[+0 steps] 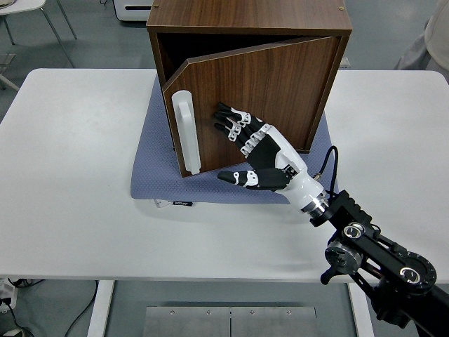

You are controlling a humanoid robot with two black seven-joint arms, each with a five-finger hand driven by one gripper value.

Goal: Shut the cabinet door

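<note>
Against the front of the cabinet door (259,98) you have the right robot hand (254,155), its fingers (231,121) stretched out flat and spread, their tips on the wood panel just right of the white handle (185,135). Your thumb (238,177) sticks out low toward the left, below the door's bottom edge, and the hand grips nothing. Behind the hand, your black forearm runs down to the lower right corner of the picture, with a thin black cable looping beside the wrist.

You can see the door partly ajar: hinged on the cabinet's right side, its handle edge swings out toward you on the left, leaving a dark wedge of interior showing above and to the left of the door. The brown wooden cabinet (245,17) stands on a blue-grey mat (153,168), which lies on the white worktop (70,175). Past the cabinet, at the picture's upper right corner, a sliver of a person's light clothing (435,42) shows.
</note>
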